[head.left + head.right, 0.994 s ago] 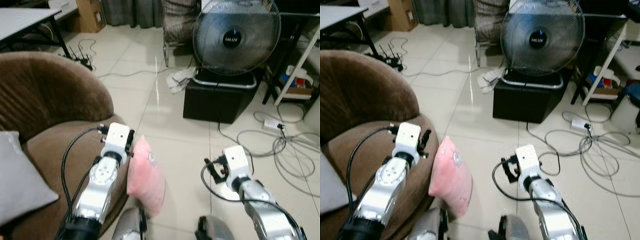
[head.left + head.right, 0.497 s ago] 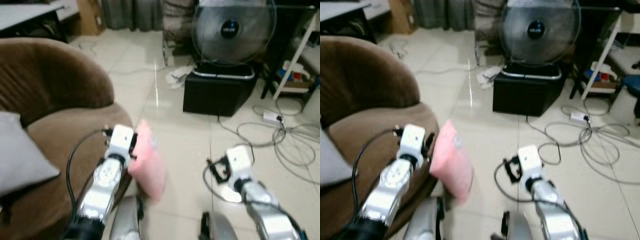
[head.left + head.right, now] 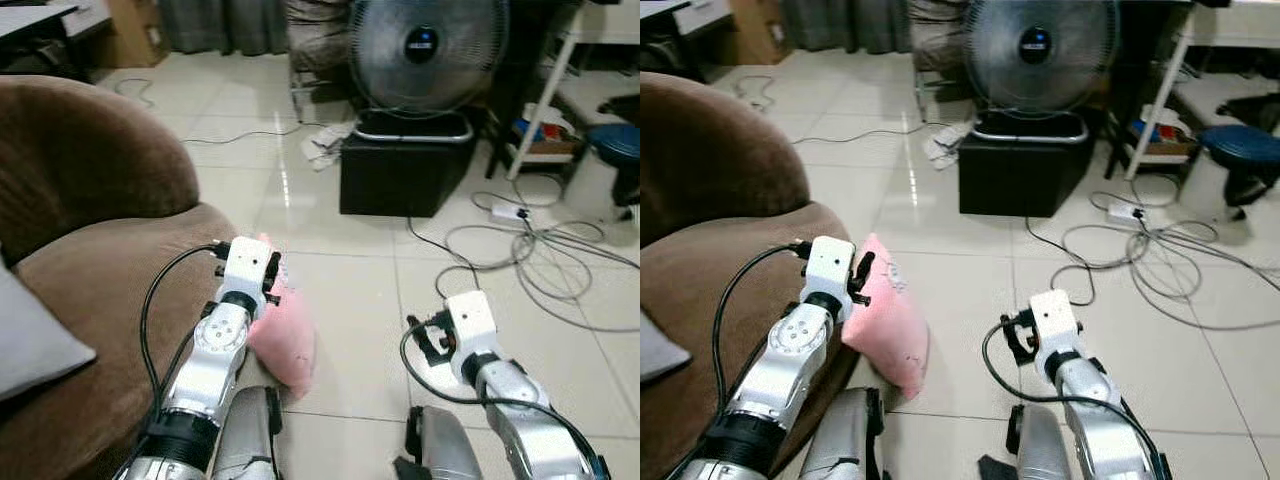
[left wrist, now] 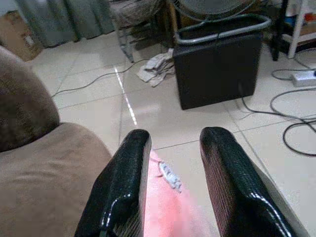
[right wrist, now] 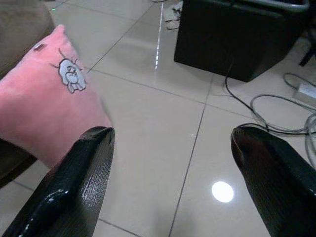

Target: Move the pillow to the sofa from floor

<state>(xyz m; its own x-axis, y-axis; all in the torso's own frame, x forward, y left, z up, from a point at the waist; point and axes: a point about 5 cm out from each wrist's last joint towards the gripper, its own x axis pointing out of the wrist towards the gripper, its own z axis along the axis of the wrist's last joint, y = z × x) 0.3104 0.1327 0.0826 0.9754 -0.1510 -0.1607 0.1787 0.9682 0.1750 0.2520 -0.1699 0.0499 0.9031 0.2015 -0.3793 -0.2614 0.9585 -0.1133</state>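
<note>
- The pillow [image 3: 885, 325] is part covered by the left arm's wrist where it leans against the sofa [image 3: 730, 260]; its lower end runs off the left wrist picture.
- The left gripper [image 4: 170, 190] is partly hidden behind its own wrist block in the head views (the wrist view shows its fingers apart, astride the pillow's top).
- The fan [image 3: 425, 50] above the black box is cut at the top edge.
- A grey cushion [image 3: 35, 340] on the sofa is cropped at the side.
</note>
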